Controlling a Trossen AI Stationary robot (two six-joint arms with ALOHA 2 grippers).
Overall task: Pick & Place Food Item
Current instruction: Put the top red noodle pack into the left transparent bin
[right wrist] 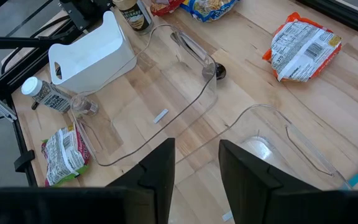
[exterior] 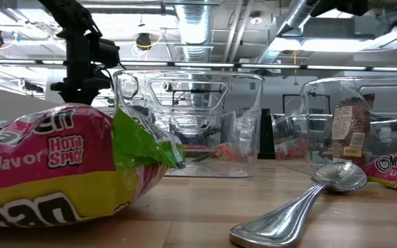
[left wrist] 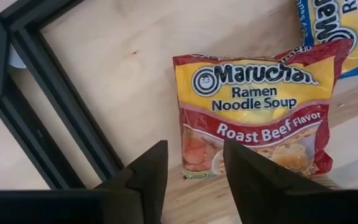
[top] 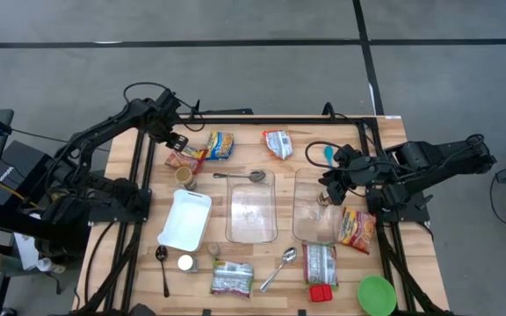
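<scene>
A red and yellow Roast Beef ramen packet (left wrist: pixel 253 112) lies flat on the wooden table at the far left (top: pixel 185 158), beside a blue and yellow ramen packet (top: pixel 220 145). My left gripper (left wrist: pixel 194 180) hangs open above the red packet's corner, pointing steeply down (top: pixel 176 140); I cannot see it touching the packet. My right gripper (right wrist: pixel 196 168) is open with nothing between its fingers, raised over the right of two clear containers (top: pixel 316 206).
A second clear container (top: pixel 251 206) and a white tray (top: pixel 185 219) sit mid-table. Other packets (top: pixel 278 143) (top: pixel 357 228) (top: pixel 233 276) (top: pixel 320 262), spoons (top: pixel 240 175) (top: pixel 278 268), a jar (top: pixel 184 175) and a green bowl (top: pixel 377 294) lie around. A black frame rail (left wrist: pixel 61 106) runs beside the red packet.
</scene>
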